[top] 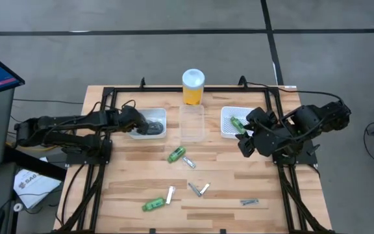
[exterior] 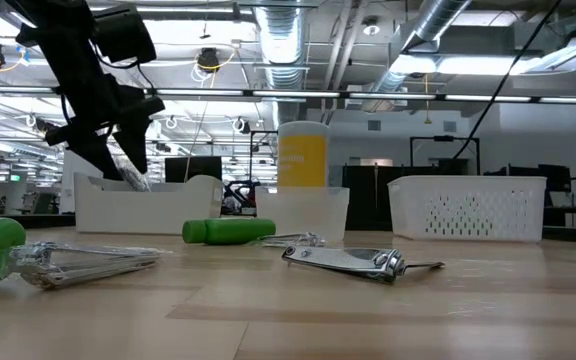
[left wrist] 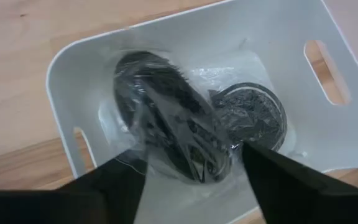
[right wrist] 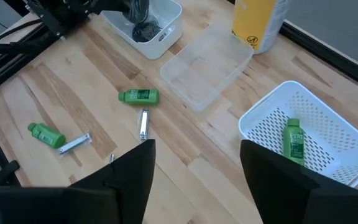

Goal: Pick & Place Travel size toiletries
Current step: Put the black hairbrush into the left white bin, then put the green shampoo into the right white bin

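My left gripper (top: 137, 122) hangs over the white bin (top: 161, 114) at the table's far left, opening around a dark round pot in clear wrap (left wrist: 169, 134). A second dark pot (left wrist: 252, 115) lies on the bin's floor. My right gripper (top: 244, 144) hovers open just near of the white perforated basket (top: 226, 117), touching nothing; one green bottle (right wrist: 295, 142) lies in that basket. Two more green bottles (top: 176, 155) (top: 152, 205) and several slim silvery pieces (top: 188, 162) (top: 198, 189) lie flat on the wood. My left gripper is letting go of the wrapped dark pot, between the two fingers, coming from above and pointing down into the bin. The pot stands tilted on edge, with the wrap (exterior: 134, 179) hanging loose around it. Whether it rests on the bin's floor I cannot tell.
A clear tray (top: 191, 122) sits between bin and basket, and the tall yellow cylinder with a white lid (top: 193, 86) stands behind it. A black frame (top: 109, 91) runs along the table's far edge and sides. Silvery metal pieces (top: 250, 203) lie toward the near edge.
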Available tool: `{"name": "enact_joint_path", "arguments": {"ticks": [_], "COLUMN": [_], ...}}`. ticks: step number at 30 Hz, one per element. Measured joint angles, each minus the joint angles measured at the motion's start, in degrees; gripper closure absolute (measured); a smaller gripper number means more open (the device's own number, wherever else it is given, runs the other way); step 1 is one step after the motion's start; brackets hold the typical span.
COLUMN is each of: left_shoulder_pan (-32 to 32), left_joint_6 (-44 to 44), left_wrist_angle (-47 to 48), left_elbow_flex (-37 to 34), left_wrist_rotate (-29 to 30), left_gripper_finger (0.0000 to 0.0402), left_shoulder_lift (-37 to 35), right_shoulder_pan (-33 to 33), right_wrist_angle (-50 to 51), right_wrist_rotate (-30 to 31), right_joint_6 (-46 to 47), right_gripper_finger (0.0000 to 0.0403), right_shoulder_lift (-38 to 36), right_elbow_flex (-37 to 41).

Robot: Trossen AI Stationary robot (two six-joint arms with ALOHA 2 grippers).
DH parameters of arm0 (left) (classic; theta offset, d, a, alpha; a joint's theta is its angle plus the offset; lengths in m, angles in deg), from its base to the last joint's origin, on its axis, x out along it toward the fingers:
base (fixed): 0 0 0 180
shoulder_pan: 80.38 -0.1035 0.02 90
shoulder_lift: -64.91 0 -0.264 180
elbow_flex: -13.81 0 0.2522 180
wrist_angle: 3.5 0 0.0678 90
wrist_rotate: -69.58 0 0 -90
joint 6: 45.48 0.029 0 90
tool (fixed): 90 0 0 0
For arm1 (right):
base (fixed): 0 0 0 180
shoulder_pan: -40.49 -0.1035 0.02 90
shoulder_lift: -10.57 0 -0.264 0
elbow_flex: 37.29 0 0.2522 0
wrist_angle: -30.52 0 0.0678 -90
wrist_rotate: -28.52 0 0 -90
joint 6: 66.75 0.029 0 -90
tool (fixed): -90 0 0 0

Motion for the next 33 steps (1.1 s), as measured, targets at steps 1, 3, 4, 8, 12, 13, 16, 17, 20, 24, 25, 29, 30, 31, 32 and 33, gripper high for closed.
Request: {"name": "enact_joint_path", "arguments": {"ticks": [1,3,4,8,12,13,16,17,20,24,25,29,30,31,32,33], "left_shoulder_pan": [-0.2,-0.9,-1.4,-3.6,-4.8,-4.9,-4.9,-4.9,-4.0,1.4,3.7,14.1,16.6,19.0,21.2,23.2], "left_joint_6": [0.0,0.0,0.0,0.8,3.0,3.0,3.0,3.0,3.2,5.0,5.6,6.4,6.3,6.2,6.1,6.1], "left_wrist_angle": [0.4,0.8,0.9,1.9,7.9,9.3,14.0,14.9,14.5,7.9,5.5,-4.2,-6.2,-7.6,-8.5,-8.6], "left_elbow_flex": [0.2,0.8,1.3,4.5,8.9,9.6,11.3,11.7,13.0,15.2,15.7,16.4,16.4,16.4,16.4,16.4], "left_wrist_rotate": [0.0,0.0,0.0,-0.3,-0.6,-0.7,-1.5,-2.7,-9.1,-16.7,-17.5,-15.1,-13.1,-10.9,-8.9,-6.8], "left_gripper_finger": [0.0125,0.0109,0.0106,0.0101,0.0101,0.0101,0.0101,0.0101,0.0101,0.0101,0.0101,0.0101,0.0101,0.0101,0.0101,0.0101], "left_shoulder_lift": [0.0,0.0,0.0,0.0,0.0,0.0,0.0,0.0,0.0,0.0,0.0,0.0,0.3,0.8,1.4,2.2], "right_shoulder_pan": [0.0,0.0,0.0,0.0,0.0,-0.2,-1.0,-1.3,-2.9,-5.6,-6.6,-11.0,-12.3,-13.5,-14.8,-16.0], "right_wrist_angle": [0.0,0.0,0.0,0.0,0.0,0.0,0.0,0.0,0.0,0.0,-0.1,0.0,-0.1,-0.1,-0.1,0.0], "right_wrist_rotate": [0.0,0.0,0.0,-0.5,-1.3,-1.3,-1.3,-1.3,-1.4,-1.4,-1.4,-0.5,0.4,1.3,2.4,3.8], "right_joint_6": [-0.1,-0.2,-0.6,-1.0,-1.1,-1.1,-1.1,-1.1,-1.0,1.4,2.5,6.2,7.0,7.6,8.0,8.5], "right_gripper_finger": [0.0173,0.0173,0.0173,0.0173,0.0173,0.0173,0.0173,0.0173,0.0173,0.0173,0.0173,0.0173,0.0173,0.0173,0.0173,0.0173], "right_shoulder_lift": [0.0,0.0,0.0,0.0,0.0,0.0,0.0,0.0,0.0,-0.1,-0.4,-2.0,-2.4,-2.9,-3.5,-4.1], "right_elbow_flex": [0.0,0.0,0.0,0.0,0.0,0.0,0.0,0.0,0.0,0.0,0.0,-0.1,-0.1,-0.1,-0.1,-0.1]}}
